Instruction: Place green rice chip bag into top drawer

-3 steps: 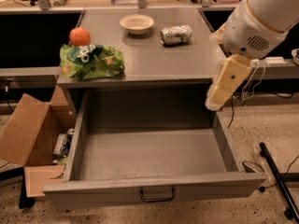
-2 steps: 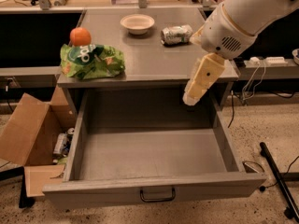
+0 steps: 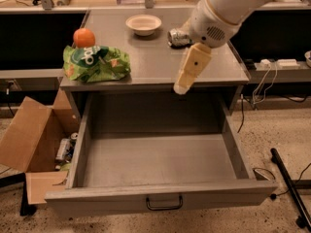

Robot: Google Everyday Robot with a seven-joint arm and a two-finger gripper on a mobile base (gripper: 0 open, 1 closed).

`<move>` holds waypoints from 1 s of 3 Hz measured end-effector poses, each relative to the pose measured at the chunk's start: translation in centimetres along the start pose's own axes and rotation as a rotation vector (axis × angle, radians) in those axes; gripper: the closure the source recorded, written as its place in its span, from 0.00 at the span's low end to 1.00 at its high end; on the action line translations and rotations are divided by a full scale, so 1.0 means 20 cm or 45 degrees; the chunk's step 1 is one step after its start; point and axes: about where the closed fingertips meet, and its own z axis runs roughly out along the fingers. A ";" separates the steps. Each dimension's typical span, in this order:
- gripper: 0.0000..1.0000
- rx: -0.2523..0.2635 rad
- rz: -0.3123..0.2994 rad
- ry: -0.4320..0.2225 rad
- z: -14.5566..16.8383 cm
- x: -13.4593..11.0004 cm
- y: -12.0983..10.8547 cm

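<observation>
The green rice chip bag [image 3: 95, 63] lies crinkled on the left front part of the grey cabinet top [image 3: 146, 57]. The top drawer [image 3: 160, 159] stands pulled wide out below it, its grey inside bare, with a dark bail handle [image 3: 164, 203] on its front. My gripper [image 3: 183, 84] hangs from the white arm at the upper right, pointing down over the front edge of the cabinet top, to the right of the bag and well apart from it. It holds nothing.
An orange round fruit [image 3: 84, 37] sits behind the bag. A white bowl [image 3: 143, 24] and a crushed silver can [image 3: 178, 37] stand further back. An open brown cardboard box [image 3: 34, 140] is on the floor at the left. Cables and a black stand leg [image 3: 291, 188] lie at the right.
My arm and gripper have swung left, from beside the drawer's right wall to over the middle of the cabinet's front edge. The bag and drawer have not moved.
</observation>
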 end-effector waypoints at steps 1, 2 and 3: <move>0.00 0.052 -0.076 -0.020 0.13 -0.19 -0.23; 0.00 0.063 -0.130 -0.059 0.30 -0.39 -0.42; 0.00 0.014 -0.151 -0.103 0.51 -0.51 -0.53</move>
